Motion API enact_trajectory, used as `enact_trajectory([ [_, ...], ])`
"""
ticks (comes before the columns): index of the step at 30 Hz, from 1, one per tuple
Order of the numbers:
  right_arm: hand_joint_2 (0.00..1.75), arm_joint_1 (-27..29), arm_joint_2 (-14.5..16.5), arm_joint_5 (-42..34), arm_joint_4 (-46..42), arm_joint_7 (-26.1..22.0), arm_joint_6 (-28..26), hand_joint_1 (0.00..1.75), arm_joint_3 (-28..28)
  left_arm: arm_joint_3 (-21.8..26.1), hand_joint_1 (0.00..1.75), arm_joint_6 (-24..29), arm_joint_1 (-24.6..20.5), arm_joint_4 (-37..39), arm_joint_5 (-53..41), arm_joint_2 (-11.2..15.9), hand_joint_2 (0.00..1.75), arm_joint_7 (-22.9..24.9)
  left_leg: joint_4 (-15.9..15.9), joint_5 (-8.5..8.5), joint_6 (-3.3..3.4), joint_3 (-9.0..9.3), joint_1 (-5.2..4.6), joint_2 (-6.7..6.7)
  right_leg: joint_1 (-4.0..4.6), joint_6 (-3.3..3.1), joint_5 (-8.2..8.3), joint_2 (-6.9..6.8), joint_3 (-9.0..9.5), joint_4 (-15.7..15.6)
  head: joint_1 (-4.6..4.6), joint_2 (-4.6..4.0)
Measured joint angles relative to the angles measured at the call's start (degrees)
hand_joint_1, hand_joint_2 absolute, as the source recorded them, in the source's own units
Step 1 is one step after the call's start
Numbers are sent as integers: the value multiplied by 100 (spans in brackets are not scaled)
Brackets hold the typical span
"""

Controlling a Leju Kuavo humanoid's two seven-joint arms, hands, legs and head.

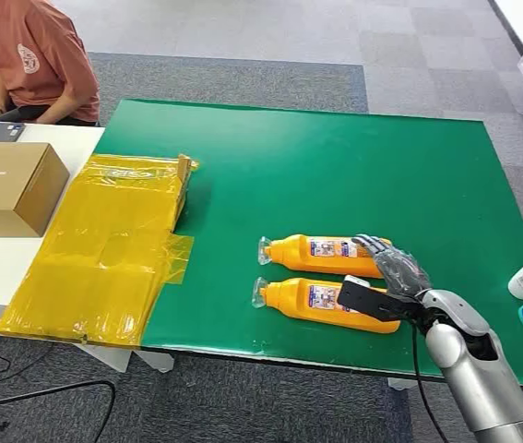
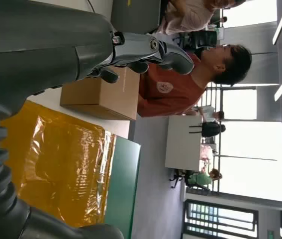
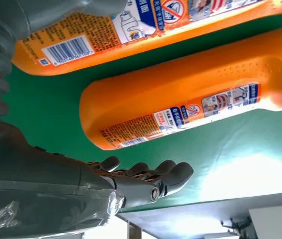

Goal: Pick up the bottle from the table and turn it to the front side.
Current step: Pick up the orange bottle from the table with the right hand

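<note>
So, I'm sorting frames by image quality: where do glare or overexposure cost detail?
Left wrist view: the windows behind the person are blown out white, and the yellow film carries bright sheen. Right wrist view: a washed-out glare patch on the green mat; the near bottle's label stays sharp. Head view: even light, only faint sheen on the film.

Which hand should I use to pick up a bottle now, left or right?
Right. The right hand is open over the base ends of the two orange bottles, the near bottle and the far bottle. The left hand is off by the yellow film and cardboard box.
</note>
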Motion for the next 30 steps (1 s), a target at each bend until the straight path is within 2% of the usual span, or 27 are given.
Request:
enact_trajectory([
  [6,175,135,187,69,101,46,-63,0,68,1,0,-28,-49,1,-1,0,175,14,0,2,-1,6,2,1,2,-26,-13,0,7,0,1,0],
  [12,175,281,269,220,247,95,-107,0,109,17,0,-43,-67,2,8,-1,175,32,0,9,-4,-1,2,0,2,-19,2,0,2,0,-1,0],
  [30,175,447,245,526,76,169,-124,0,75,198,0,-67,-77,7,75,-20,175,66,0,6,-5,-2,3,0,2,-5,4,0,-1,0,0,0],
])
